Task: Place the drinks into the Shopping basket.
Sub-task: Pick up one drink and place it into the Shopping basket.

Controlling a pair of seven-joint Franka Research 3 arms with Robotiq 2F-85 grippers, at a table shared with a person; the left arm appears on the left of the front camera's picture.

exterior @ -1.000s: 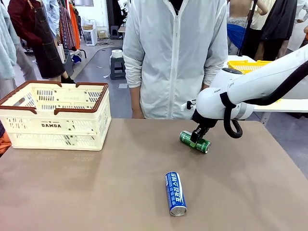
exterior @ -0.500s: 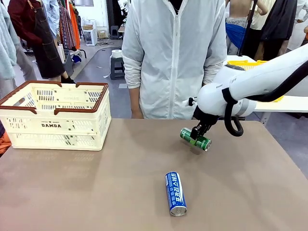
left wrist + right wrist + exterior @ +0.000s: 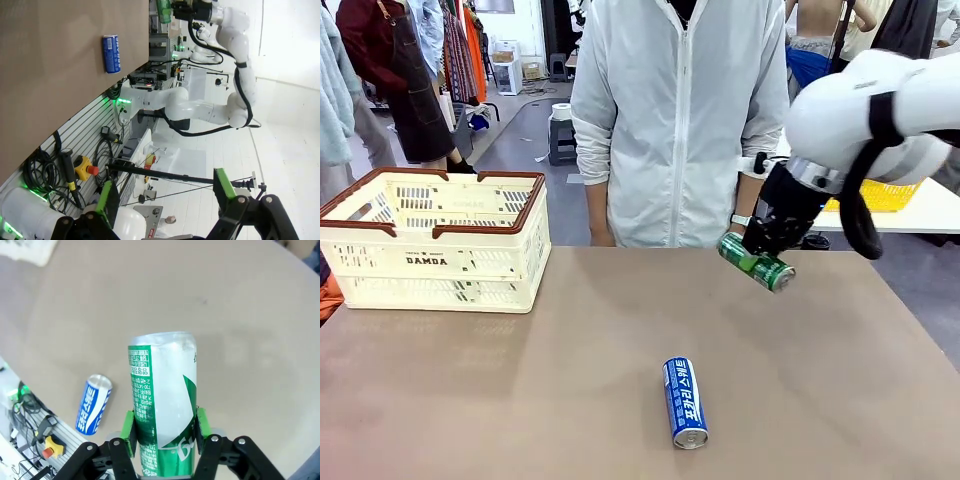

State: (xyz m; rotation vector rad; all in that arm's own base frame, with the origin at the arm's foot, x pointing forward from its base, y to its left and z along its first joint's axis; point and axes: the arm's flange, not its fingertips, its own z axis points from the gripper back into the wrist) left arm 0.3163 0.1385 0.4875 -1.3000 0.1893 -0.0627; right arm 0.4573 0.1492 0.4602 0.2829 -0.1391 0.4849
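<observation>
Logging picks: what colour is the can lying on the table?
The can is blue, white lettering; front view.

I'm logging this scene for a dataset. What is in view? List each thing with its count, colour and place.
Green can: one, green with silver ends, held tilted above the table's far right.
Blue can: one, blue with white lettering, lying on its side at the table's near middle.
Shopping basket: one, cream with a brown rim, at the table's far left.
Yellow basket: one, yellow, on a white surface behind the right arm.
Table: one, brown.
Person: one, in a white jacket, at the far edge.
Right gripper: jaws shut on the green can.
Left gripper: jaws open, holding nothing.
</observation>
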